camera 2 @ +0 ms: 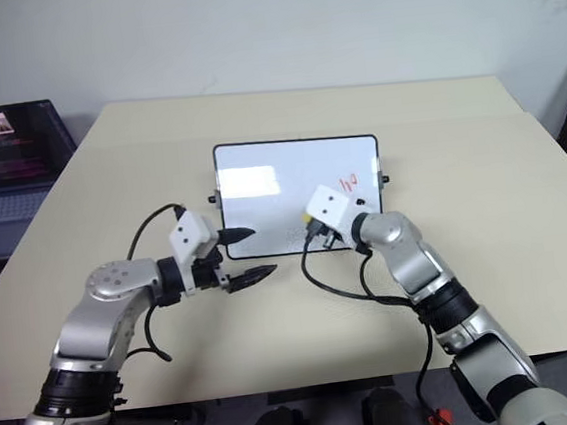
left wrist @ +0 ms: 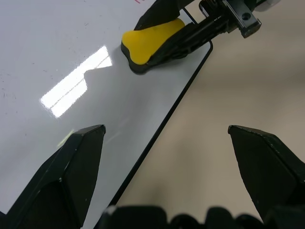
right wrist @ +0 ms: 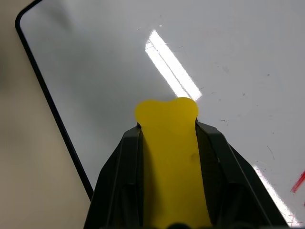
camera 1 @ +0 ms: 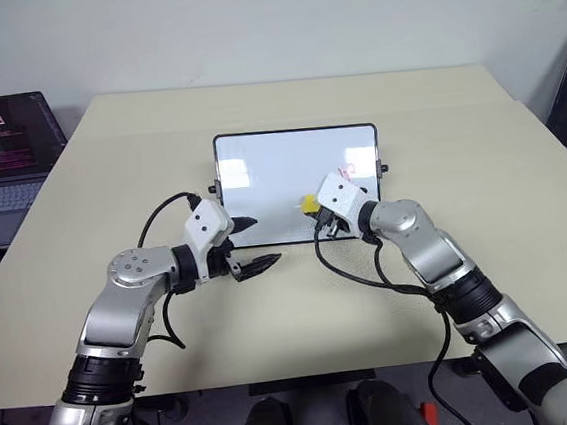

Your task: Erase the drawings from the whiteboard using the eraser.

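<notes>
The right gripper (camera 1: pixel 316 212) is clamped on the yellow eraser (left wrist: pixel 151 39), resting on the whiteboard (camera 1: pixel 261 189). The left gripper (camera 1: pixel 251 244), jaws apart, hovers at the board's near edge. Red drawings (camera 2: pixel 349 181) remain beside the right wrist; unpinned, the board may slide under a wipe.

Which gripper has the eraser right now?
The right gripper, shut on the yellow eraser over the whiteboard. The left gripper is open and empty.

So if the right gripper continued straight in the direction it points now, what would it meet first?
Most likely the whiteboard. The right gripper, shut on the eraser, points mostly left, a little forward and slightly down over the board's bare white surface, so the eraser's front end would probably touch there first, though its exact height above the board is unclear.
</notes>
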